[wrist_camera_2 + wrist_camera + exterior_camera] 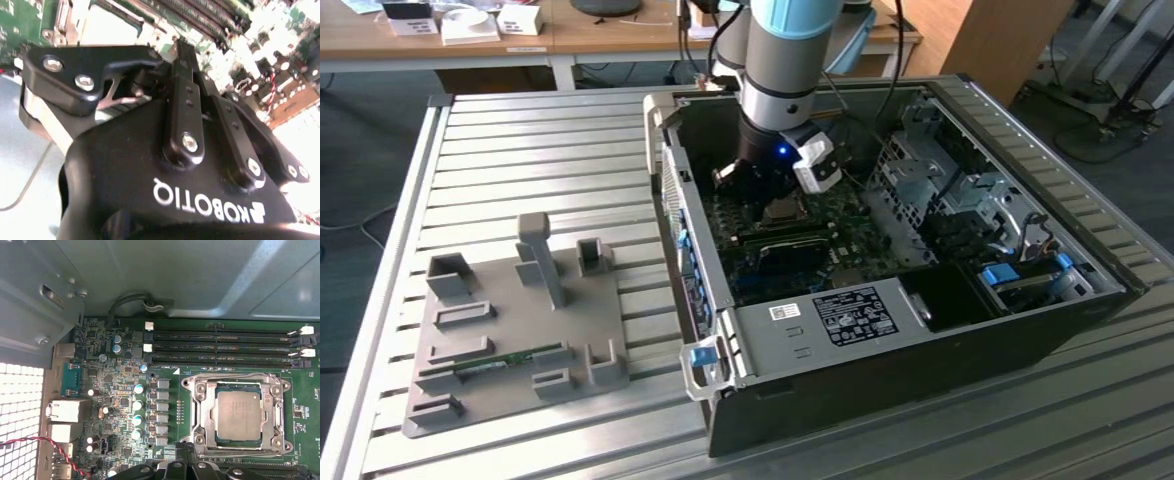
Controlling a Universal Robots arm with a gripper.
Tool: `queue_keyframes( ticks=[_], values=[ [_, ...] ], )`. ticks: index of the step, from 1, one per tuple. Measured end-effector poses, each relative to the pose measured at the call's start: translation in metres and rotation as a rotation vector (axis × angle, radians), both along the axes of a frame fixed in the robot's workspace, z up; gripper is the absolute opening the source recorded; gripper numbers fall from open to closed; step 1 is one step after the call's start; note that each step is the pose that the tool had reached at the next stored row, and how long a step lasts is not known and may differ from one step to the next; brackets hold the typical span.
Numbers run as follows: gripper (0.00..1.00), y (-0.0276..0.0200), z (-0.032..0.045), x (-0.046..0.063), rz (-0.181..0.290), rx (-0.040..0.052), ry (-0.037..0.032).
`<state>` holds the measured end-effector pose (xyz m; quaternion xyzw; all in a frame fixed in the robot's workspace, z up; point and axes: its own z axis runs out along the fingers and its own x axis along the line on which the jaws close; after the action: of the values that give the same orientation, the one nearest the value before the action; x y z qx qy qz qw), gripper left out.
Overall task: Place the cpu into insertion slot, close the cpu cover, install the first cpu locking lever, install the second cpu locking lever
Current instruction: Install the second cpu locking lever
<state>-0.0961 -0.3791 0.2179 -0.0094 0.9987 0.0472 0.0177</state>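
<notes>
— One chip, then: where is the cpu [239, 413]?

— Seated flat in the insertion slot [200, 412] on the green motherboard [125, 390], silver-grey top facing up. The cpu cover [272, 412] lies down around it, its square window framing the chip (the first wrist view shows this best).

— And the claw [186, 449]?

— Low inside the open computer case [1067, 330], just beside the socket's edge. In the first wrist view its dark fingertips [186, 449] sit pressed together, clenched with nothing I can make out between them. The second wrist view shows the black fingers [184, 80] meeting over the board too.

— Is it touching a lever?

— Can't tell; the tips hide whatever is under them.

— What else is around?

— Long black memory slots [220, 346] run beside the socket. In the exterior view, the case lies on a slatted metal counter [534, 150], and a grey fixture plate [507, 330] sits well apart, toward the exterior view's left.
</notes>
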Motion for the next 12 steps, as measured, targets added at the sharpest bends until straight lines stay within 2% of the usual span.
queue_keyframes(
  ticks=[5, 12],
  values=[
    [0.11, 0.0002, 0.0000, 0.004, -0.001, 0.0000, 0.0000],
    [0.11, 0.0022, -0.0001, 0.023, -0.006, 0.0000, 0.0000]
  ],
)
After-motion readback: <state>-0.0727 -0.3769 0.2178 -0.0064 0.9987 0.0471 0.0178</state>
